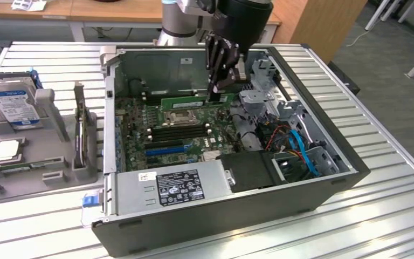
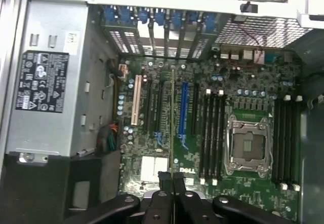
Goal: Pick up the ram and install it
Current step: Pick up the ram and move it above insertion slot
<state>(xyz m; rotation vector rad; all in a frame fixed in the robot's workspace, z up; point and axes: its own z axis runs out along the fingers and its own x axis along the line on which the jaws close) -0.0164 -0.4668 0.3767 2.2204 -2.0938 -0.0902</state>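
Open tower case (image 1: 264, 216) lying on slatted metal table (image 1: 379, 226). Grey PSU (image 1: 171, 186) has black sticker, print too tiny to read. Motherboard (image 2: 253, 193) says DELL (image 2: 180, 174) in white, right by fingers. Hard drive (image 1: 13, 105) at exterior view's left, blue label, unreadable. Gripper (image 1: 218, 93) clamped on ram (image 1: 185, 101), green stick hanging over board beside CPU socket (image 1: 180, 116); can't tell if touching slot

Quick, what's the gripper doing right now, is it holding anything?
Gripper: closed, holding the ram.
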